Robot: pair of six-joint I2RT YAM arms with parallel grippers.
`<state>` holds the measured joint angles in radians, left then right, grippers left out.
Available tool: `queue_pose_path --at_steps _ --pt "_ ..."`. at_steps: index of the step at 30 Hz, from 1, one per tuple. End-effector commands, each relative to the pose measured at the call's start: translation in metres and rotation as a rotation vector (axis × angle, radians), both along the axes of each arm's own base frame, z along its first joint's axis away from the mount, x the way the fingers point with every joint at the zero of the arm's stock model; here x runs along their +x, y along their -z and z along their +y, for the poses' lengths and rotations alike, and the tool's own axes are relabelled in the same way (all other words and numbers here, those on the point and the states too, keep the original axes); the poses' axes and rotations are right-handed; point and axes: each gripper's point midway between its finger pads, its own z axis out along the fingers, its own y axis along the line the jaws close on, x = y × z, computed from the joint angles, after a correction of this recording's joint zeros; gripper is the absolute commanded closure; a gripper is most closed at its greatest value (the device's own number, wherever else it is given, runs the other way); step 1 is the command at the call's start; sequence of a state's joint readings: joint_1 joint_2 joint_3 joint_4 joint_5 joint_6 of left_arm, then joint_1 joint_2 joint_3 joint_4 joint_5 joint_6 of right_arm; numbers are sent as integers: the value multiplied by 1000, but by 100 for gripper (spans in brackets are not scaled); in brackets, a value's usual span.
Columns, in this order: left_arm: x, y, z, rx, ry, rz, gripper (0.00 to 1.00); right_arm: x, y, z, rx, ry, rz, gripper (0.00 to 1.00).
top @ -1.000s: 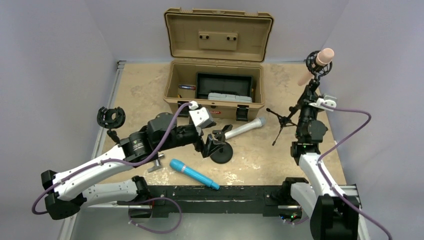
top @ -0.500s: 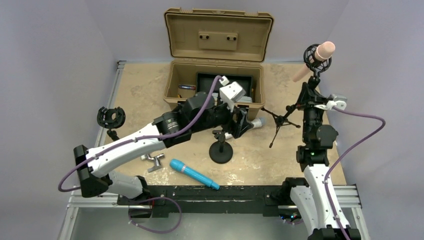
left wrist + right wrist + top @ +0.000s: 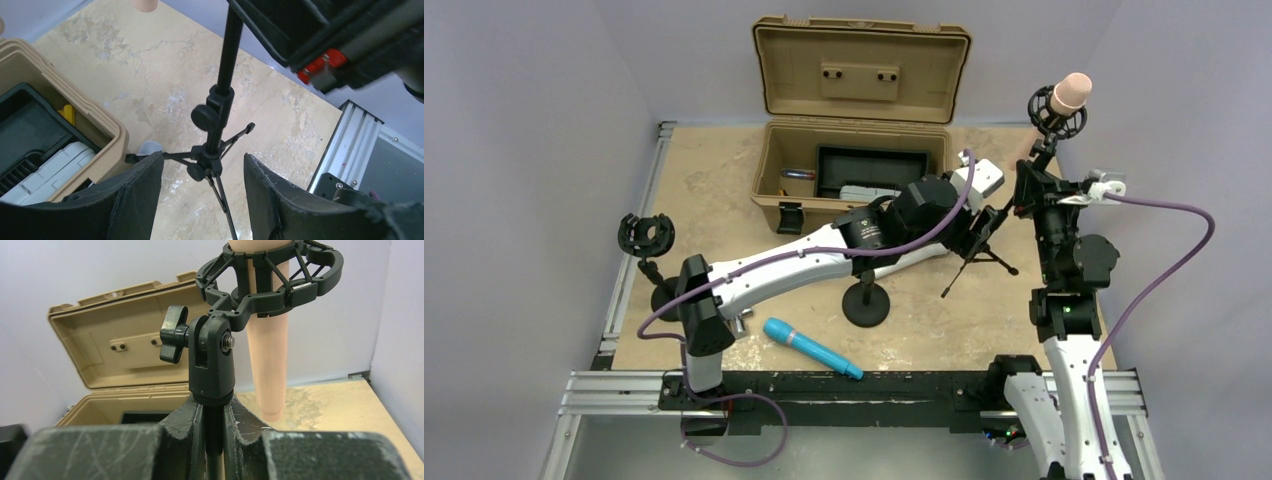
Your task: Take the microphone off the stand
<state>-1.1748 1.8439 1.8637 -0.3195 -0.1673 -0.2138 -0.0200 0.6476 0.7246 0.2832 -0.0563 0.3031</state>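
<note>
Both wrist views crop the microphone [image 3: 267,365]; right fingers [image 3: 186,426] clamp the stand [image 3: 212,371], left fingers [image 3: 134,202] apart astride it.

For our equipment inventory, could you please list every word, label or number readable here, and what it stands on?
No text can be read in any view.
The pale round emblem on the left arm's black joint: too small to read.
The tan plastic case and black tripod stand: no lettering shows.
</note>
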Motion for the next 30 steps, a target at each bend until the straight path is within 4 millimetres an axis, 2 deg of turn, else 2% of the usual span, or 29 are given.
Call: queue_pose_path --at_steps 1,6,10,14,18,22,30 --pt "-5 -44 -11 -86 56 -41 42 -31 -51 12 -2 -61 -161 100" --pt "-19 -44 -13 -136 152 59 40 -37 -53 14 -20 -71 -172 100" --pt "-22 -44 -16 -177 190 131 36 -40 -54 20 -26 -104 -176 100" --pt "-13 -37 -16 -168 147 152 43 -41 -56 22 -36 -111 -179 100" --pt "-5 -35 -15 -179 135 183 46 -46 -61 24 -45 -123 -199 100" --pt "-5 -34 -20 -182 154 201 48 -46 -62 25 -49 -130 -203 100" --pt "-9 -18 -30 -173 173 266 54 -48 -61 25 -48 -127 -209 100"
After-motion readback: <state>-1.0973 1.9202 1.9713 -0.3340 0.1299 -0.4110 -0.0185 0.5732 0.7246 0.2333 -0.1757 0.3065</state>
